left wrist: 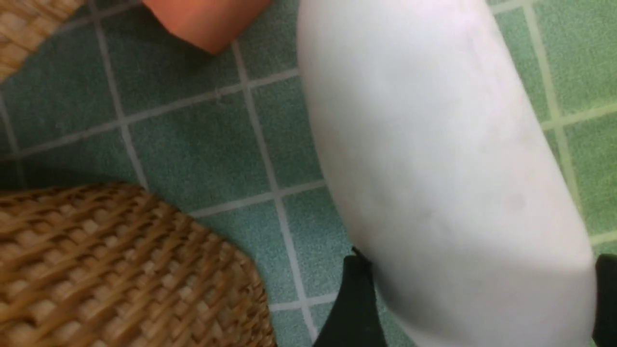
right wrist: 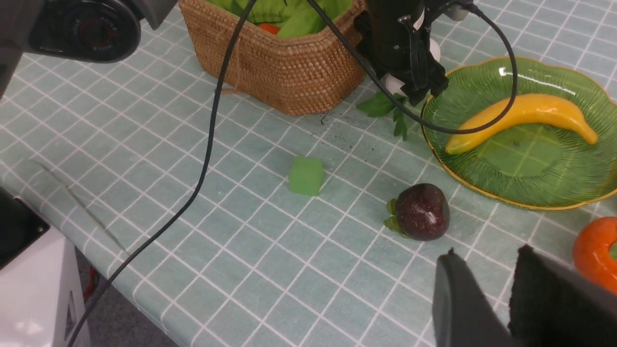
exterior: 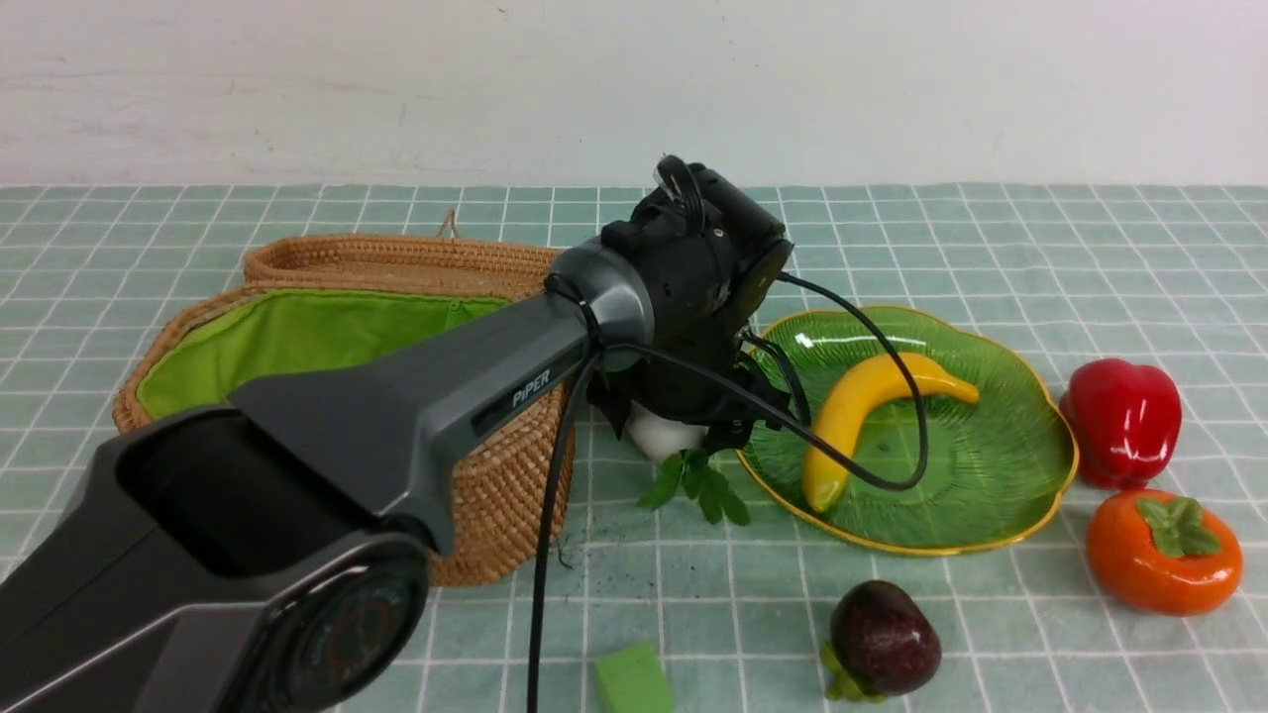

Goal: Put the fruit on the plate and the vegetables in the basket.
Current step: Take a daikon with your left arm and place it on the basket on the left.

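Front view: your left claw (exterior: pixel 711 424) points straight down over the white radish (exterior: pixel 656 434), near the middle of the table (exterior: pixel 991 634), in the gap between the basket (exterior: pixel 495 475) and the plate (exterior: pixel 991 515). The radish lies on the table, not in the basket yet. Its leaves (exterior: pixel 693 485) point to the near edge and the white body runs toward the far edge under the claw, so the long axis is near-to-far. The basket sits just beside it on your left, and I'd judge the carry has to go that way. The banana (exterior: pixel 872 401) is already on the plate. The right arm is not in this view.

Left wrist view: the radish fills the frame, its long axis passing between the two black fingers (left wrist: pixel 354 299). The fingers are spread wide, one on each flank across the short width, close against it. I see no squeeze, so call the claw apart and straddling. The basket is just beside. An orange thing (left wrist: pixel 207 19) lies further off; I can't tell which.

Right wrist view: the right claw (right wrist: pixel 488 258) is high by the near edge, fingers a little apart, nothing between them. The mangosteen (right wrist: pixel 422 212) is just ahead and the persimmon (right wrist: pixel 595 246) is beside it, both on the table. The left arm is nearer the radish; the right is nearer the loose fruit.
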### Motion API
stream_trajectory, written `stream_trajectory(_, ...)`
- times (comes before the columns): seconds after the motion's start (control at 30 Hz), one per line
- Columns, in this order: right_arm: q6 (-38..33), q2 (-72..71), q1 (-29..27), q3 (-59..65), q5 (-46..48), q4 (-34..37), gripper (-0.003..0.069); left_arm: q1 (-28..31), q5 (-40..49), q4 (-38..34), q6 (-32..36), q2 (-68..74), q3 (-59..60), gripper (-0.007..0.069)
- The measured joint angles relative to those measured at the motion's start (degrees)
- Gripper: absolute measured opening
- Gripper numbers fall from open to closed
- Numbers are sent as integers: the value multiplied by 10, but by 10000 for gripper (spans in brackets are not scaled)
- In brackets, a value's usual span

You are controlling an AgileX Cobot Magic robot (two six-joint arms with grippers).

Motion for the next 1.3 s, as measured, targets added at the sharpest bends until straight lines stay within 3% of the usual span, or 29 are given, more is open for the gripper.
stream_trajectory(0.37,-2,0,0,0,0,10,181,0,-4,7,0,21,0,518)
stream_trajectory(0.53,-2,0,0,0,0,13,181,0,-1,12,0,22,-1,406)
stream_trajectory(1.13,-2,0,0,0,0,14,187,-7,38,34,2,-49,-37,407)
stream_trajectory(1.3,-13,0,0,0,0,14,190,-49,59,35,80,-113,-56,407)
